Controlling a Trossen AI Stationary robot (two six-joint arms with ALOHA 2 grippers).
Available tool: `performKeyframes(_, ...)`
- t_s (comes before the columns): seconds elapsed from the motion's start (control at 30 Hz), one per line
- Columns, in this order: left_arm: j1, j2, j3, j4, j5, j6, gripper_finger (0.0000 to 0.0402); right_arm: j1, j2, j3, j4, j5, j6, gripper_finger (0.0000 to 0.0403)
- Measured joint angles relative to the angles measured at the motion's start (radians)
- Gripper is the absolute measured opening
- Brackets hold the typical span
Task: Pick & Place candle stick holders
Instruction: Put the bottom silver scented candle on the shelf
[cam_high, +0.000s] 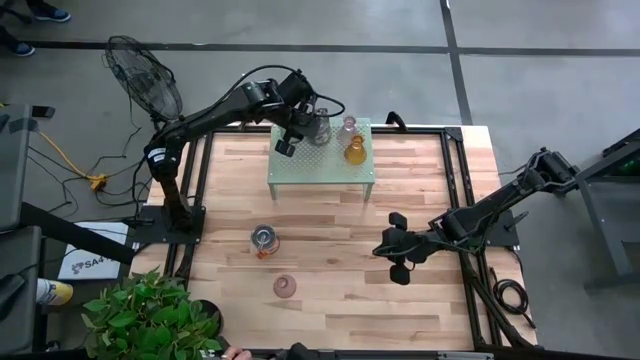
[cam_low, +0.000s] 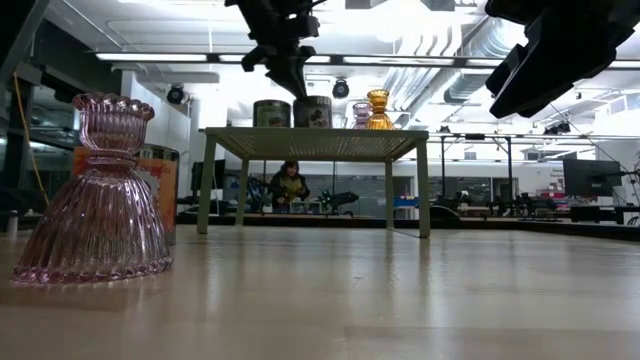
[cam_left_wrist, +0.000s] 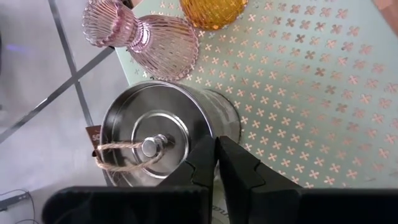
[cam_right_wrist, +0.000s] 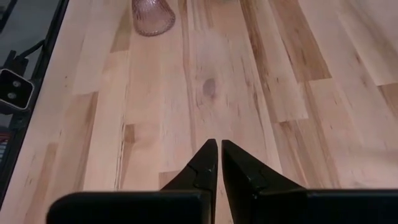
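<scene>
— Four holders are sitting on the green shelf (cam_high: 322, 165): two silvery jars (cam_low: 312, 111) side by side, a pink bell-shaped holder (cam_left_wrist: 144, 34) and an amber holder (cam_high: 355, 151) next to them.

— And on the table (cam_high: 330, 255)?

— One silvery jar (cam_high: 264, 239) is standing toward the left arm's side, with a pink holder (cam_high: 285, 286) nearer the front edge.

— Left gripper (cam_left_wrist: 216, 163)?

— Hovering over the shelf's back left corner, just beside a jar lid tied with twine; fingers nearly touching, gripping nothing.

— Right gripper (cam_right_wrist: 215, 160)?

— Hanging above bare wood on the right side, well apart from any holder, fingers pressed close together, carrying nothing.
</scene>
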Motion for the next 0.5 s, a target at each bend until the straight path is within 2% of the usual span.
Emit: performKeyframes(0.5, 0.000, 0.000, 0.000, 0.008, -0.042, -0.026, 0.0014, 0.000, 0.000, 0.000, 0.000, -0.013, 0.016, 0.0016)
